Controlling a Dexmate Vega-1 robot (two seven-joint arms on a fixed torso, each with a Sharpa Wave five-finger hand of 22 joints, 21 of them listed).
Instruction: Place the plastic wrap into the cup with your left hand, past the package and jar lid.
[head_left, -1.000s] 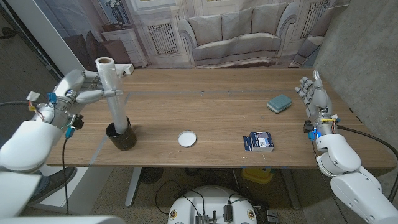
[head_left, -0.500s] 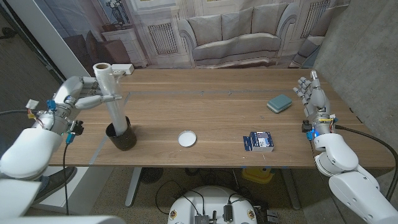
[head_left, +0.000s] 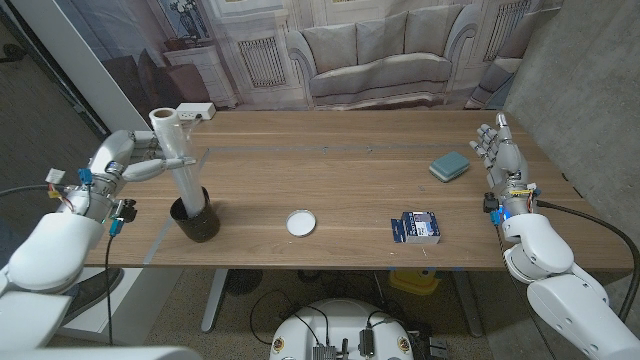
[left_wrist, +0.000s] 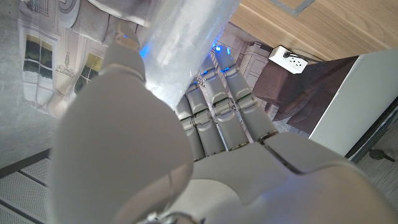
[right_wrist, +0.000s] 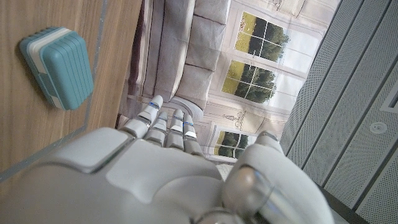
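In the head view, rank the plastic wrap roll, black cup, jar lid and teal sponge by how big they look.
1. plastic wrap roll
2. black cup
3. teal sponge
4. jar lid
The sponge and lid look close, and the sponge lies farther away.

I see my left hand (left_wrist: 205, 155) at the left of frame, the plastic wrap (left_wrist: 186, 43) roll between its thumb and fingers (left_wrist: 217, 106).

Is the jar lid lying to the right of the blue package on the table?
No, the jar lid lies left of the package.
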